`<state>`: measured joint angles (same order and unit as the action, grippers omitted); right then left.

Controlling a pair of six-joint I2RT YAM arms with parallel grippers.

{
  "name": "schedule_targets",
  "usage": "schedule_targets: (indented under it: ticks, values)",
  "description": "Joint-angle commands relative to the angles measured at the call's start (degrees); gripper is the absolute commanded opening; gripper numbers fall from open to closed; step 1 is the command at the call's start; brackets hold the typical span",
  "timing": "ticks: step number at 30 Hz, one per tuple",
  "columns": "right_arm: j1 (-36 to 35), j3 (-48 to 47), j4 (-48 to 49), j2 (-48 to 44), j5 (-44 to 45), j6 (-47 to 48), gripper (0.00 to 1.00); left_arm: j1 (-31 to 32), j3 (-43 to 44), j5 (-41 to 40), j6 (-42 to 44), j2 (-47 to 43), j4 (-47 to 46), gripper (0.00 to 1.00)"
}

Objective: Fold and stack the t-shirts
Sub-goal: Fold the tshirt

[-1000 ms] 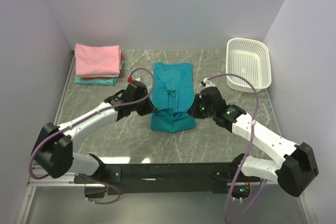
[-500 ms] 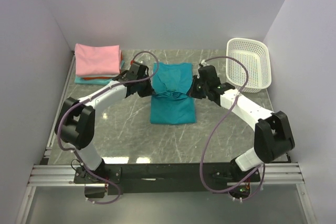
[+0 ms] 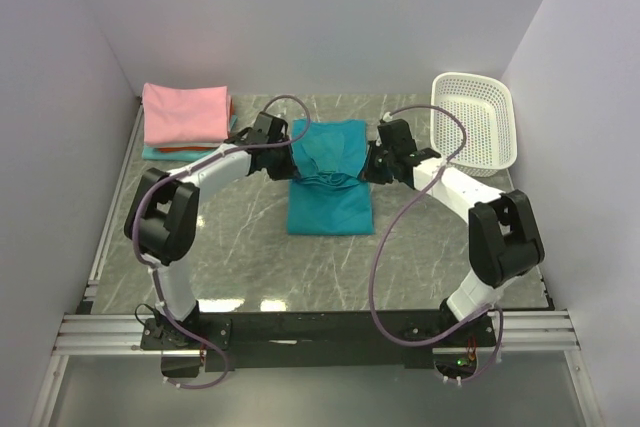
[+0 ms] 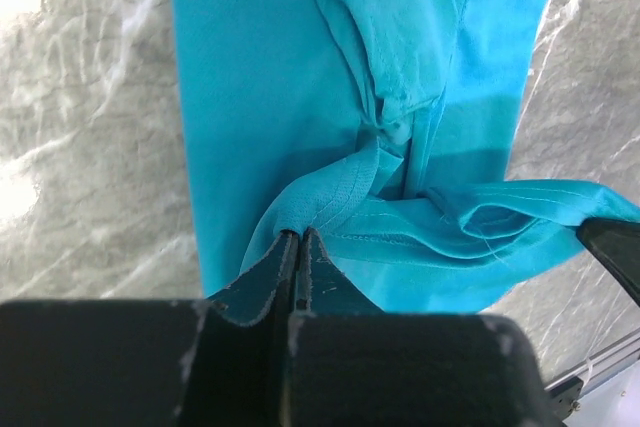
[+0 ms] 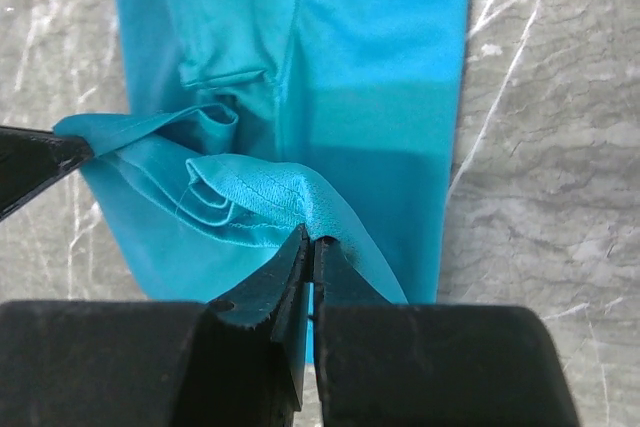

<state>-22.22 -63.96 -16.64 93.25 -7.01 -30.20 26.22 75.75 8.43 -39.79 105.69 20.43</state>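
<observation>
The teal-blue t-shirt (image 3: 330, 209) lies lengthwise in the middle of the table, its near end doubled back over the middle. My left gripper (image 3: 290, 162) is shut on the folded hem at the shirt's left edge; the pinch shows in the left wrist view (image 4: 298, 235). My right gripper (image 3: 370, 165) is shut on the hem at the right edge, seen in the right wrist view (image 5: 310, 237). Both hold the hem lifted above the shirt (image 5: 390, 67). A stack with the pink t-shirt (image 3: 184, 112) on top, aqua and red edges beneath, lies at the back left.
A white lattice basket (image 3: 473, 119) stands at the back right corner. Grey walls close the table on three sides. The marble tabletop (image 3: 240, 247) shows in front of the shirt.
Both grippers have carried the shirt's near hem away from the front edge towards the back, folding the shirt over itself. Both arms are stretched further out.
</observation>
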Motion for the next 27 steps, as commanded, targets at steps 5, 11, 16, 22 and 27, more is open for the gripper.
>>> schedule_targets:
  ticks: [5,11,16,22,27]
  values:
    - [2.0,-4.9,1.3,4.7,-0.5,0.3,0.0,-1.4,3.6,2.6,2.3,2.8,-1.8,0.15]
    - [2.9,-8.5,-1.1,7.5,-0.6,0.1,0.44,-2.0,6.9,4.1,3.4,4.6,-0.8,0.46]
    - [2.9,-7.1,-1.9,3.4,-0.8,0.5,0.71,-2.0,4.7,3.8,3.3,0.6,-2.0,0.99]
    - [2.7,2.6,0.0,-5.8,-2.6,-0.4,0.79,-1.9,-7.0,3.5,0.2,-10.3,-4.8,0.99]
    - [2.1,13.1,1.8,-12.5,-4.9,-1.6,0.8,-0.6,-19.5,3.6,-2.4,-17.3,-6.6,1.0]
